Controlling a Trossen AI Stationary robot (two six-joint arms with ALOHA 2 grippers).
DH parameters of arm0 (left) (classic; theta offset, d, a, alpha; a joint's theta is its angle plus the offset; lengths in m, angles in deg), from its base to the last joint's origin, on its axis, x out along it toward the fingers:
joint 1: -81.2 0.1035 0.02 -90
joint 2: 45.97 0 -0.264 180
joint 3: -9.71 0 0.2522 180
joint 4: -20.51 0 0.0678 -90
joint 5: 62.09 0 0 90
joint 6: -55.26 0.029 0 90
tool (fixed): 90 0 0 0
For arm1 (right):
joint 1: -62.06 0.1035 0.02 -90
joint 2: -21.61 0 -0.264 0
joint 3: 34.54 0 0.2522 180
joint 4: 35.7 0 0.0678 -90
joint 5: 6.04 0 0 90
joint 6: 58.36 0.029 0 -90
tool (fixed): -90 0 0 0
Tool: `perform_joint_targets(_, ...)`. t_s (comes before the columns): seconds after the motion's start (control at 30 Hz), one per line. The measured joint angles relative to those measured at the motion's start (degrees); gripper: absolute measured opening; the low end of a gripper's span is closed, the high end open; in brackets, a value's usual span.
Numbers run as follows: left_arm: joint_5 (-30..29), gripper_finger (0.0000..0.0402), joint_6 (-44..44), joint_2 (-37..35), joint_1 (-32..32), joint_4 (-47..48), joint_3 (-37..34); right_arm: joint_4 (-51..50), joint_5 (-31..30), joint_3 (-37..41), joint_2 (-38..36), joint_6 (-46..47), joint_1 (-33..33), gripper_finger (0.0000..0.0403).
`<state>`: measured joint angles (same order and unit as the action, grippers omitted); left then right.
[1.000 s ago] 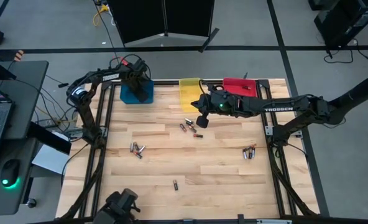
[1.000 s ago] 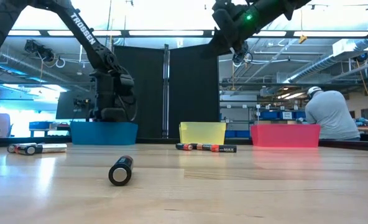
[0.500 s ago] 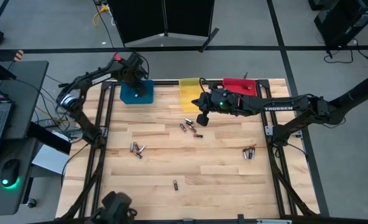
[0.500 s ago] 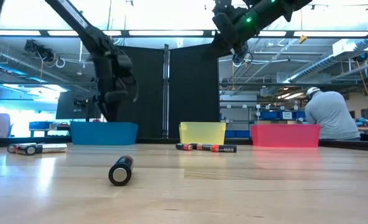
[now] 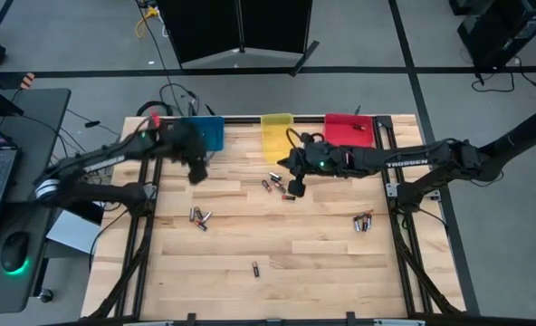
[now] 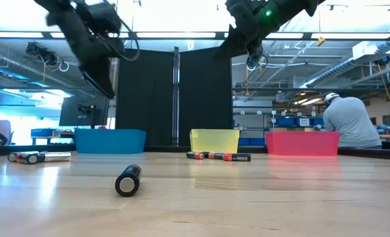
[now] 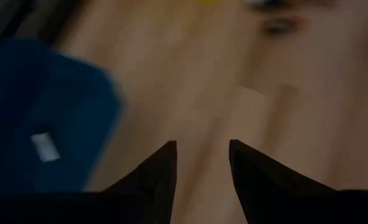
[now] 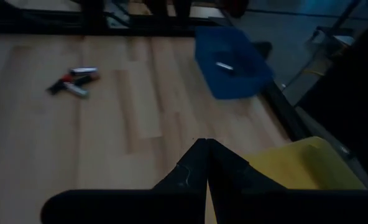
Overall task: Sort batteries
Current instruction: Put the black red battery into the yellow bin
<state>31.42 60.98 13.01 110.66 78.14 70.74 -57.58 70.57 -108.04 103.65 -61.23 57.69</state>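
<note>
In front of the yellow bin (image 5: 275, 136): the central batteries (image 5: 270, 186) lie loose on the table (image 5: 322, 254), a small scattered group near the bin's front wall.
Right gripper (image 5: 294, 188): it hangs above the table just beside this group, on the side away from the blue bin (image 5: 210, 133). Its own wrist view shows the fingers (image 8: 196, 163) pressed together, with nothing pinched.
Left gripper (image 5: 196, 172): it is well to the blue-bin side of the yellow bin, clear of the tabletop. Its fingers (image 7: 162, 168) are spread, with bare wood showing between them.
Governing relation: the central batteries lie from the right gripper toward the blue bin, and the right arm is clearly the nearer. You would need to spread its fingers before any descent.
Long axis: in the high view the cells point at mixed angles. Align the wrist to one cell, not to the group.
Other batteries: further groups lie well forward of the yellow bin, to either side, with a lone cell (image 5: 255, 268) farthest out.
View differences: only the low view shows both grippers held high above the wood. Only the wrist views show a cell (image 8: 224, 65) already inside the blue bin.
</note>
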Motion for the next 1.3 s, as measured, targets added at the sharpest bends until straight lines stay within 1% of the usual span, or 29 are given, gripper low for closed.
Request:
perform_joint_targets(0.13,0.0,0.0146,-4.9,-3.9,-11.9,0.0,-2.2,0.3,0.0,0.0,0.2,0.3,3.1,0.0019)
perform_joint_targets(0.27,0.1,0.0139,-9.4,-4.0,-22.6,-0.1,-2.2,0.3,0.0,0.0,0.2,2.0,5.7,0.0021)
perform_joint_targets(0.47,0.5,0.0132,-13.4,-0.8,-36.0,-0.2,-2.2,0.3,0.0,0.0,0.3,3.0,9.0,0.0018)
perform_joint_targets(0.63,0.6,0.0131,-15.3,2.9,-44.3,-0.5,-2.2,0.3,0.0,0.0,0.3,3.3,10.7,0.002)
perform_joint_targets(0.8,0.3,0.0131,-17.3,7.3,-49.9,-0.8,-2.2,0.3,0.0,0.0,0.3,4.9,11.8,0.0027)
perform_joint_targets(0.87,-0.7,0.0131,-18.3,9.1,-51.5,-0.8,-2.2,1.8,0.0,0.8,0.3,5.9,12.5,0.0028)
perform_joint_targets(0.9,-1.3,0.0131,-18.3,10.0,-52.1,-0.8,-2.2,3.9,0.0,2.1,0.3,6.4,12.8,0.0028)
perform_joint_targets(1.0,-4.9,0.0131,-19.5,12.5,-53.7,-0.7,-2.2,14.7,0.5,8.4,0.4,8.3,14.0,0.0025)
perform_joint_targets(1.07,-7.8,0.0131,-19.3,13.4,-54.4,-0.7,-2.2,22.9,1.2,12.9,0.4,9.1,14.7,0.0018)
perform_joint_targets(1.13,-9.4,0.0126,-18.4,13.5,-54.4,-0.7,-2.3,29.5,1.2,17.1,0.4,9.9,15.1,0.0011)
perform_joint_targets(1.2,-9.9,0.0112,-18.3,13.2,-54.2,-0.8,-3.0,34.1,1.3,20.2,0.4,10.9,15.3,0.0008)
perform_joint_targets(1.3,-10.0,0.0076,-18.3,12.9,-53.4,-0.8,-5.0,38.1,1.3,22.4,0.4,12.1,15.3,0.0012)
